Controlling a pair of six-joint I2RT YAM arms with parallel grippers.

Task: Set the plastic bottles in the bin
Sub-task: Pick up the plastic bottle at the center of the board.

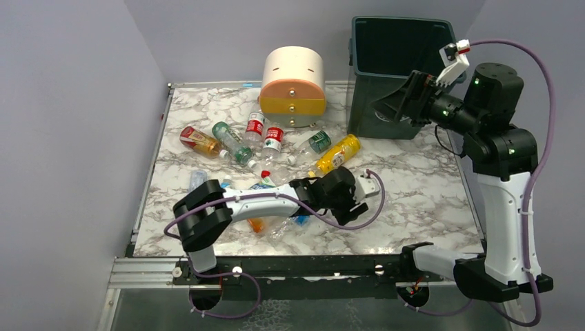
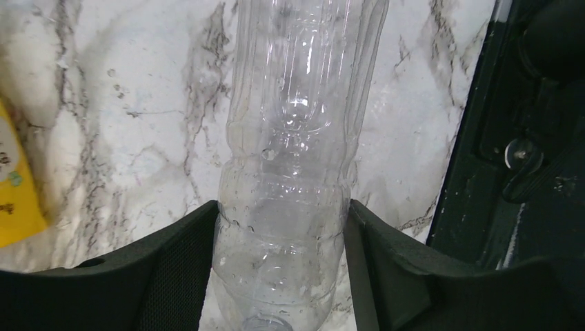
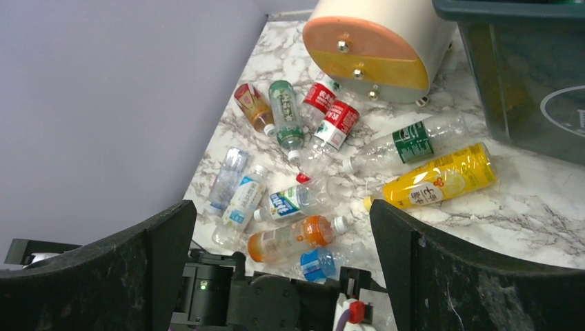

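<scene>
Marble table — left fingers around bottle

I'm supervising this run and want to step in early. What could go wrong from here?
The left gripper holds the clear bottle near one end, so the smooth plastic might slip or swing when lifted. The right gripper hangs open right at the bin, so the two arms could clash there.
</scene>
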